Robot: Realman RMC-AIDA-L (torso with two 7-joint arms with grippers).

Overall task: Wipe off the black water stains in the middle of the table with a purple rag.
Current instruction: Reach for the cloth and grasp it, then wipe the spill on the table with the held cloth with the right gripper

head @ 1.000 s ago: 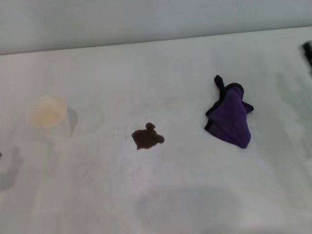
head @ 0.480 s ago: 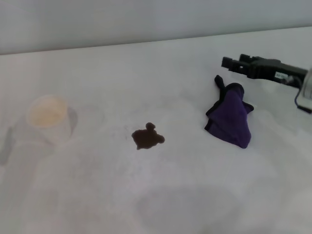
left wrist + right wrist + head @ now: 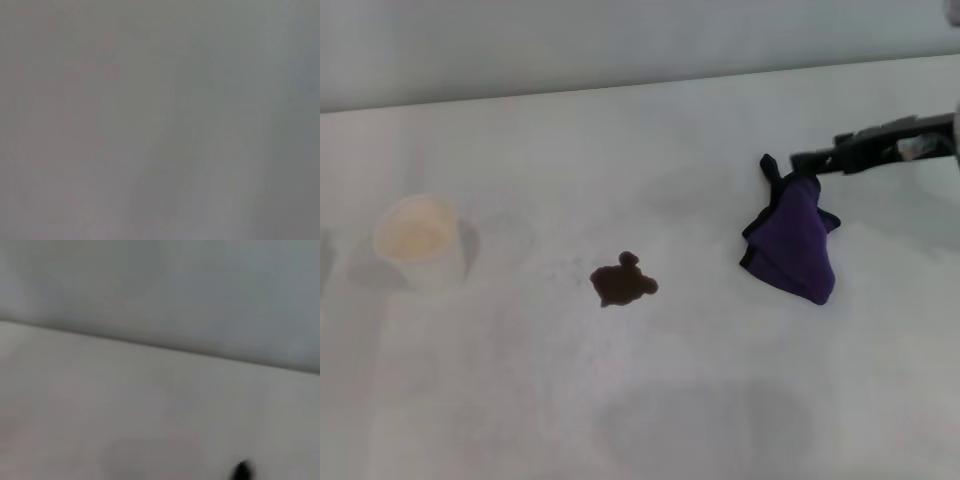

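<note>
A small cream cup (image 3: 417,240) stands upright on the counter, at about nine o'clock from the middle. Behind the far edge is a plain grey wall (image 3: 620,40).

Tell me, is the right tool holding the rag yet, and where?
Cannot tell: the right tool is at the purple rag's top edge.

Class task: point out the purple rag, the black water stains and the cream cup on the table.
purple rag (image 3: 794,243), head view, middle of the cloth.
black water stains (image 3: 621,283), head view, centre of the blot.
cream cup (image 3: 415,232), head view, its open mouth.
</note>
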